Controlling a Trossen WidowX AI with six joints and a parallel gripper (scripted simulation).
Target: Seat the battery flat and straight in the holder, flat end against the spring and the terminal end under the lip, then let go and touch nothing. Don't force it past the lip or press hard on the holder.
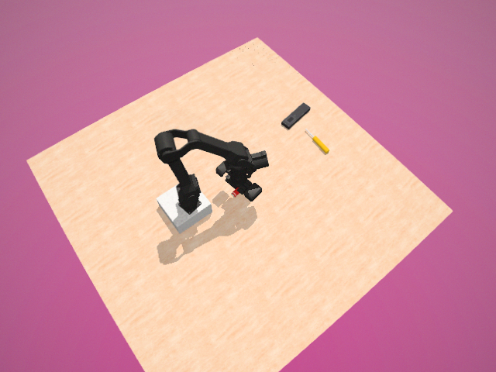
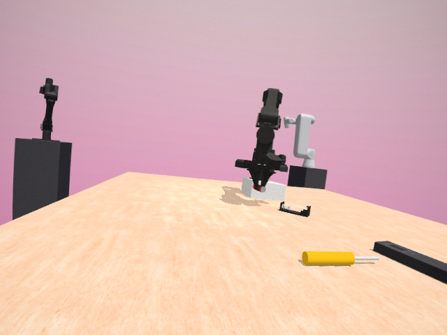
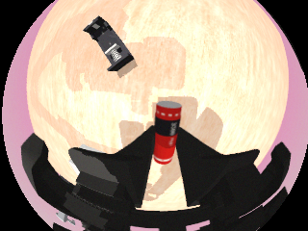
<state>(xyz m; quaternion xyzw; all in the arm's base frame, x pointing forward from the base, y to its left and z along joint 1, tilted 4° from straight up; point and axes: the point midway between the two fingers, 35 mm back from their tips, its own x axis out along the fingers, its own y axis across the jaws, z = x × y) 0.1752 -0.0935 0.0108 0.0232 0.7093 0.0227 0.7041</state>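
Note:
The red battery [image 1: 235, 193] [image 2: 258, 188] [image 3: 166, 140] with a black band is between the fingertips of my gripper [image 2: 258, 185] [image 3: 166, 130], which is shut on it. It is held above the table, its grey flat end pointing away from the gripper in the wrist view. The black holder [image 2: 295, 211] [image 3: 112, 45] lies on the table, apart from the battery, at the upper left in the wrist view. Its pale spring is at the end nearer the gripper there. In the top view the arm hides the holder.
A yellow screwdriver [image 1: 321, 144] [image 2: 328, 257] and a long dark bar [image 1: 295, 115] [image 2: 411, 257] lie on the table, far from the gripper. The white base block [image 1: 194, 218] [image 2: 269, 192] is behind the gripper. Two other arms stand on pedestals beyond the table.

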